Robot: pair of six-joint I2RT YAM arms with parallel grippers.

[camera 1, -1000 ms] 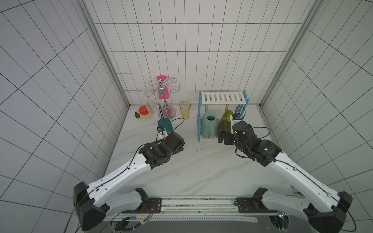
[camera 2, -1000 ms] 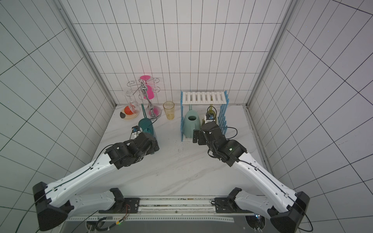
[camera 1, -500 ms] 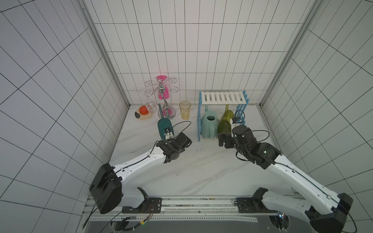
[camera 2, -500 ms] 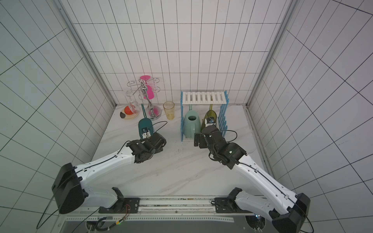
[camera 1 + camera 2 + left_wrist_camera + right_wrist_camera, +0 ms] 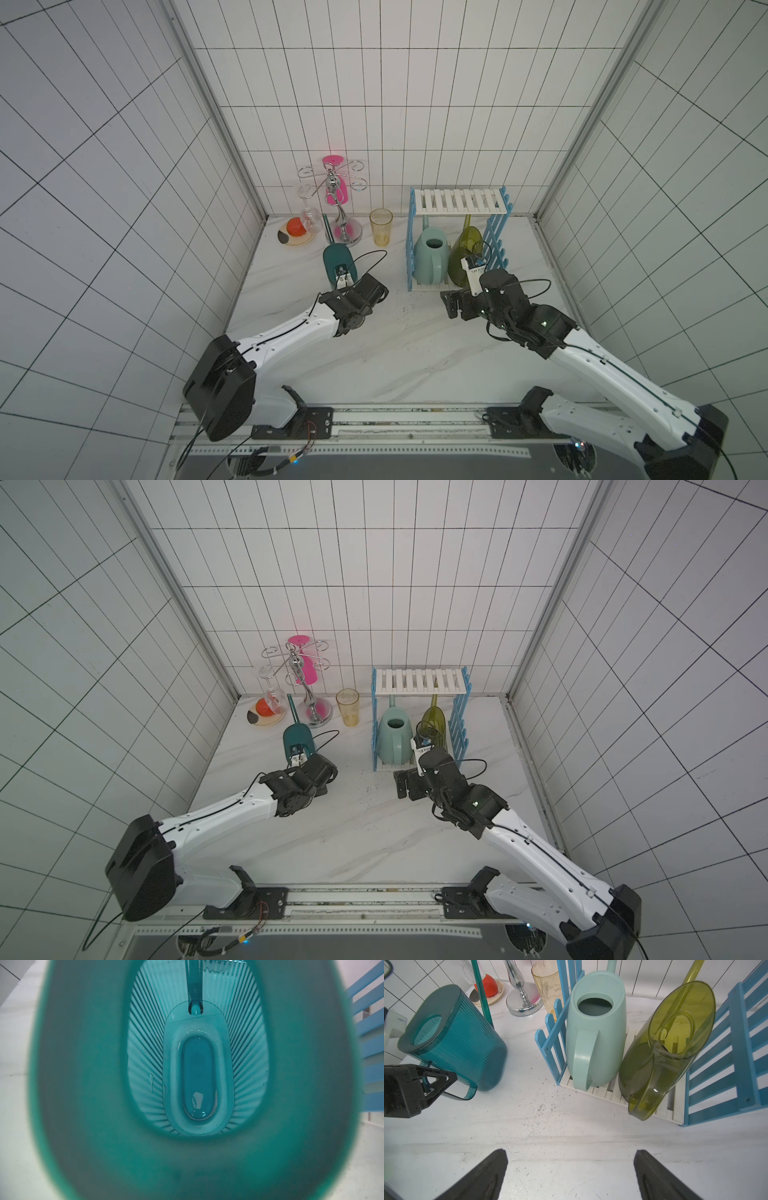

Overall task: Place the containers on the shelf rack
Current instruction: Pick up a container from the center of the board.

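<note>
- Dark teal watering can sits on the table, just left of the shelf rack
- left gripper is clamped on its handle
- mint can and olive can stand on the rack's lower shelf, the olive one tilted
- right gripper gapes wide above the table before the rack

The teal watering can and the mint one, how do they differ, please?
The teal can is translucent, ribbed, on the table; the mint can opaque, smooth, on the lower tier of the shelf rack. The left gripper holds the teal can's handle; the mint can is free. Both have long spouts.
</note>
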